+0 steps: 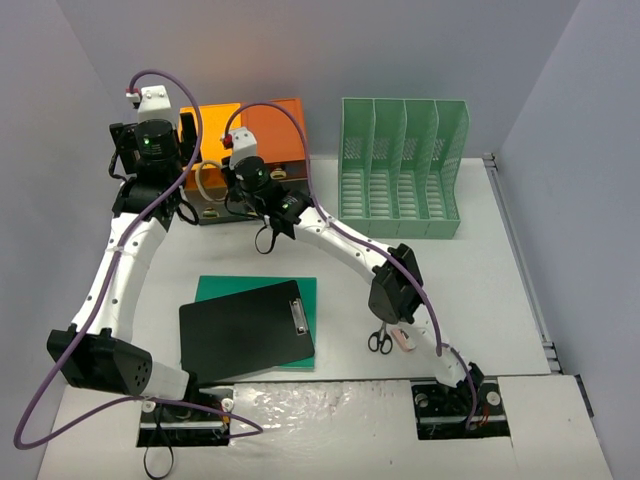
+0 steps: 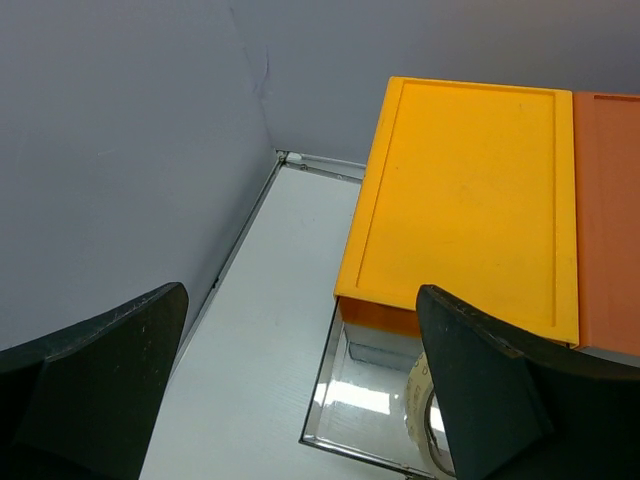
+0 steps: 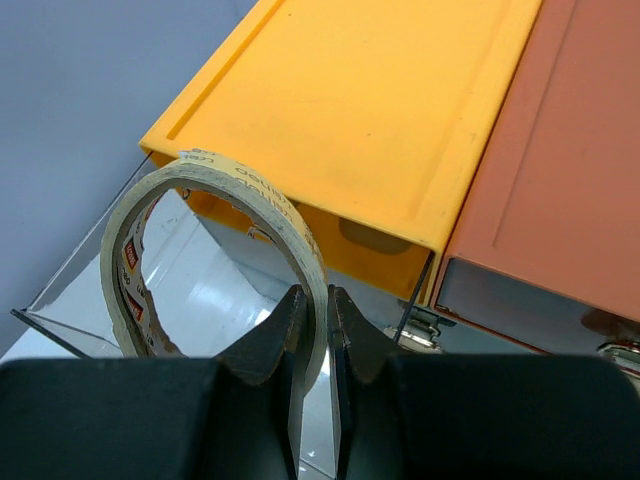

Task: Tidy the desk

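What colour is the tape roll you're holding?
Tape roll is cream; clearest in right wrist view.

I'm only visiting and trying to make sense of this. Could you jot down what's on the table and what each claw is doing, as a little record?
right gripper: shut on the band of the tape roll, over the open clear drawer
left gripper: open, empty, beside the yellow drawer unit
middle of desk: black clipboard lying on a green board
by the right arm: scissors
back right: green file rack
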